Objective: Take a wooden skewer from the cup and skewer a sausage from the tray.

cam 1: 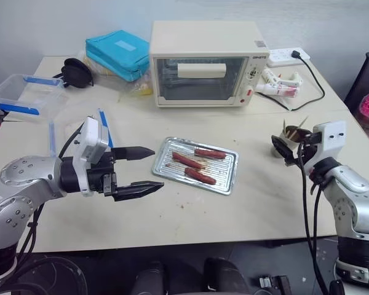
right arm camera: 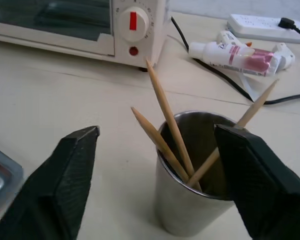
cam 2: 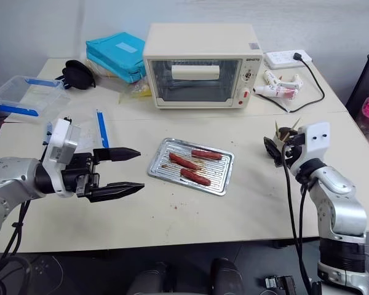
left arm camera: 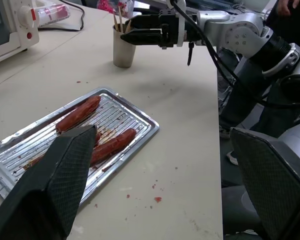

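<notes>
The silver tray (cam 1: 229,184) lies mid-table with three reddish-brown sausages (cam 1: 200,176) on its ridged bottom. My left gripper (cam 1: 157,167) hovers just left of the tray, level, open, nothing between its fingers. At the table's right side stands the metal cup (right arm camera: 190,205) holding three wooden skewers (right arm camera: 171,125), points up. My right gripper (right arm camera: 156,131) is open and reaches toward the cup, one finger (right arm camera: 70,170) on each side of it, with the skewers in the gap between them and nothing gripped. The cup (left arm camera: 124,47) also appears in the left wrist view, with the right gripper at its rim.
A cream toaster oven (cam 1: 203,64) stands behind the tray. Clear plastic boxes with blue clips (cam 1: 24,92) and a teal pouch (cam 1: 117,54) sit at the back left. A power strip (cam 1: 289,56), its black cable and a tube (cam 1: 277,89) lie behind the cup.
</notes>
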`<state>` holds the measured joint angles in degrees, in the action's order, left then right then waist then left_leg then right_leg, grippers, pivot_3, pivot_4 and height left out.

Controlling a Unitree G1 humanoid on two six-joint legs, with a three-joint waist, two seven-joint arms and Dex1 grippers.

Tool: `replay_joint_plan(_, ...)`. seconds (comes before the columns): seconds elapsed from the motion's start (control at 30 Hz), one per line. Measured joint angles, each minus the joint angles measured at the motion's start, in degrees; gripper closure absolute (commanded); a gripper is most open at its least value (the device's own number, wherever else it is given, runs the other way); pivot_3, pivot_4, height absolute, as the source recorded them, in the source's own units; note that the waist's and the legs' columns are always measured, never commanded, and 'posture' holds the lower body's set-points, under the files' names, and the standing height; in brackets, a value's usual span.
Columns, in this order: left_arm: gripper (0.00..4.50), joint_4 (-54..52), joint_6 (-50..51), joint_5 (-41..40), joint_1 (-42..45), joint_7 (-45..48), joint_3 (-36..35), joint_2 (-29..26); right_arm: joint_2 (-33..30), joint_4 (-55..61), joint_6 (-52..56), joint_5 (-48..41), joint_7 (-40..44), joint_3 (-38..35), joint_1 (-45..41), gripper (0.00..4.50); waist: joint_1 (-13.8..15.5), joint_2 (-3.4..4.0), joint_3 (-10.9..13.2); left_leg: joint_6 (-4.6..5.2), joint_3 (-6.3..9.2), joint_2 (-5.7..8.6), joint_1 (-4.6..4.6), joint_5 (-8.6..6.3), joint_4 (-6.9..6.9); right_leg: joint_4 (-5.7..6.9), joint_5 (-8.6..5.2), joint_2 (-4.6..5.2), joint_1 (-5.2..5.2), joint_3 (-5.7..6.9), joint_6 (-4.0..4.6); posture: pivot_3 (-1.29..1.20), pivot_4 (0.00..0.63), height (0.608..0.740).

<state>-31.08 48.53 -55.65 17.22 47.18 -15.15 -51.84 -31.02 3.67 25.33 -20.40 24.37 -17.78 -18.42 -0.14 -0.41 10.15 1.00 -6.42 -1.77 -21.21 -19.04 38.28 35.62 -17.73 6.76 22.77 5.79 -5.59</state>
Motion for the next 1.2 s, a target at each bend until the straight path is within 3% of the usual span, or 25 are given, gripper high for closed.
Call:
replay_joint_plan(0.03, 0.0, 0.0, 0.0, 0.0, 0.0, -0.3, 0.0, 0.0, 0.0, -1.0, -0.7, 0.3, 0.0, 0.0, -0.4, 1.82, -0.1, 0.0, 0.0, 0.0, 0.0, -0.01, 0.0, 0.0, 0.0, 0.0, 0.0, 0.0, 0.0, -0.01, 0.0, 0.0, 0.15, 0.74)
replay_joint_plan(0.4, 0.0, -0.4, -0.2, 0.0, -1.2, -2.1, 0.0, 0.0, 0.0, -1.9, -2.9, 1.3, 0.3, 0.1, -1.1, 1.82, -0.1, 0.0, 0.0, -0.01, 0.0, -0.03, 0.0, 0.0, 0.0, 0.0, 0.0, 0.0, 0.0, -0.04, 0.0, 0.0, 0.15, 0.74)
replay_joint_plan(0.5, 0.0, -0.4, -0.5, 0.0, -1.1, -2.5, 0.0, 0.0, 0.0, -1.5, -2.9, 1.2, 0.3, 0.1, -1.4, 2.37, -0.1, 0.01, 0.0, -0.01, 0.01, -0.03, 0.01, 0.0, 0.0, 0.01, 0.0, 0.0, 0.0, -0.04, 0.0, 0.0, 0.15, 0.74)
replay_joint_plan(0.67, 0.0, -0.2, -0.9, 0.1, -1.0, -2.6, 0.0, 0.0, 0.0, 0.2, -2.7, 1.0, 0.4, 0.1, -1.4, 4.06, -0.1, 0.01, 0.0, -0.01, 0.01, -0.03, 0.0, 0.0, -0.01, 0.0, 0.0, 0.0, 0.0, -0.04, 0.0, 0.0, 0.15, 0.74)
replay_joint_plan(0.97, 0.0, 0.4, -1.9, 1.7, -0.1, -2.1, 0.1, 0.1, 0.0, 0.7, -2.4, 0.9, 0.3, 0.0, -1.6, 4.06, -0.1, 0.01, 0.0, -0.01, 0.0, -0.02, 0.0, 0.0, -0.01, 0.01, 0.0, -0.01, 0.0, -0.04, 0.0, 0.0, 0.15, 0.74)
replay_joint_plan(1.03, 0.0, 0.5, -2.3, 2.0, -0.1, -1.9, 0.2, 0.2, 0.0, 0.7, -2.2, 0.6, 0.3, -0.1, -2.3, 4.46, -0.1, 0.01, 0.0, -0.01, 0.0, -0.03, 0.01, 0.0, -0.01, 0.01, 0.0, -0.01, 0.0, -0.03, 0.0, 0.0, 0.15, 0.74)
replay_joint_plan(1.2, 0.0, 1.2, -3.0, 2.8, 0.3, -1.3, 0.7, 0.8, 0.0, 0.7, -2.3, -0.3, 0.4, -0.6, -3.4, 4.49, -0.1, 0.01, 0.0, -0.01, 0.0, -0.03, 0.01, 0.0, 0.0, 0.01, 0.0, -0.02, 0.0, -0.04, 0.0, 0.0, 0.15, 0.74)
